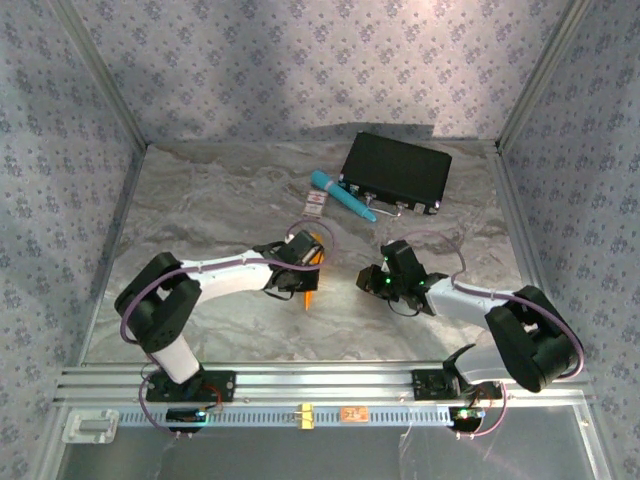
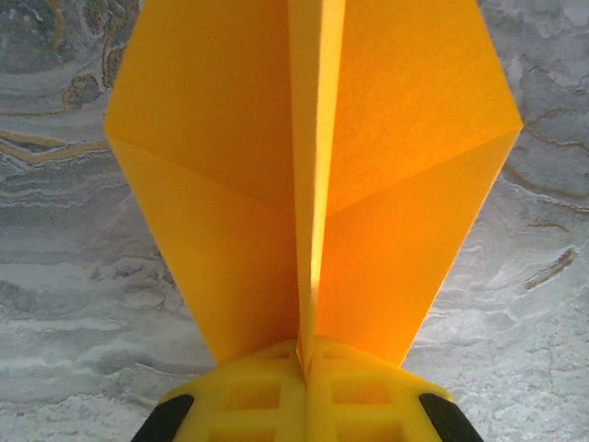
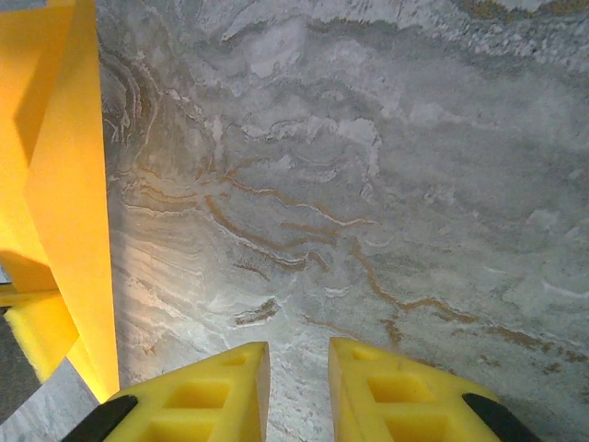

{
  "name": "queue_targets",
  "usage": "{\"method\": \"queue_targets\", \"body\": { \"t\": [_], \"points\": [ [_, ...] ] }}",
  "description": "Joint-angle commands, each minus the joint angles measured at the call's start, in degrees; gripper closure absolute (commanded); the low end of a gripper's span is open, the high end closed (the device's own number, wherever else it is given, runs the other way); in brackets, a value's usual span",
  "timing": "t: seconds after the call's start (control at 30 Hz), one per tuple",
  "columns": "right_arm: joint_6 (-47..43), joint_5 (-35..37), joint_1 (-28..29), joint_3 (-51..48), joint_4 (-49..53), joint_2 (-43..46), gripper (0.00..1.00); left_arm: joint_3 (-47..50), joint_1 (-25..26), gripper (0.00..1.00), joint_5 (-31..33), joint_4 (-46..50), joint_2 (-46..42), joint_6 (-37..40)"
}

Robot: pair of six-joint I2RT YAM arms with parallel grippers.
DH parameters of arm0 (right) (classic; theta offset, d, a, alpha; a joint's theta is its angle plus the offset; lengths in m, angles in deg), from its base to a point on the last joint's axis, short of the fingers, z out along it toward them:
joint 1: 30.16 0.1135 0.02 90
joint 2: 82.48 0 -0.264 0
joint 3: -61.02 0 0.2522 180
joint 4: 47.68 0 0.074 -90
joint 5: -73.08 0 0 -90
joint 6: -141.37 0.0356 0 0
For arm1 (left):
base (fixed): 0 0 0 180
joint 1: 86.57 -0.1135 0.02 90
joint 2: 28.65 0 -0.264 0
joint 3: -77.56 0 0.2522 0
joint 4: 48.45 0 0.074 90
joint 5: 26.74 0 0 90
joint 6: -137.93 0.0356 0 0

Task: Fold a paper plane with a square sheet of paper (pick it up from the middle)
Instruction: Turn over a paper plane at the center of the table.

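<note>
The orange-yellow sheet of paper (image 2: 221, 166) is folded along a centre crease, with two angled flaps spreading to either side. My left gripper (image 2: 306, 354) is shut on that crease, its yellow fingers pressed together around the paper. From above, the left gripper (image 1: 303, 262) is at the table's middle with an orange tip of the paper (image 1: 311, 297) poking out below it. My right gripper (image 1: 376, 281) is just to the right, apart from the paper. In the right wrist view the right gripper (image 3: 299, 354) stands a little open over bare table, and the paper (image 3: 69, 184) stands at the left edge.
A black case (image 1: 396, 172) lies at the back right, with a teal pen (image 1: 342, 195) and a small white-and-red card (image 1: 315, 205) beside it. Patterned walls close in the marble table (image 1: 200, 200) on three sides. A metal rail (image 1: 320, 380) runs along the front.
</note>
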Motion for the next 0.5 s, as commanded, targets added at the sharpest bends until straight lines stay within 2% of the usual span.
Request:
{"method": "queue_targets", "body": {
  "t": [0.0, 0.47],
  "points": [
    [-0.50, 1.15, 0.56, 1.39, 1.02, -0.62, 0.75, -0.71, 0.62, 0.96, 0.86, 1.62, 1.26, -0.64],
    [-0.62, 1.42, 0.74, 1.36, 0.85, -0.99, 0.75, -1.59, 0.97, 0.89, 1.19, 2.46, 1.88, -0.20]
  ]
}}
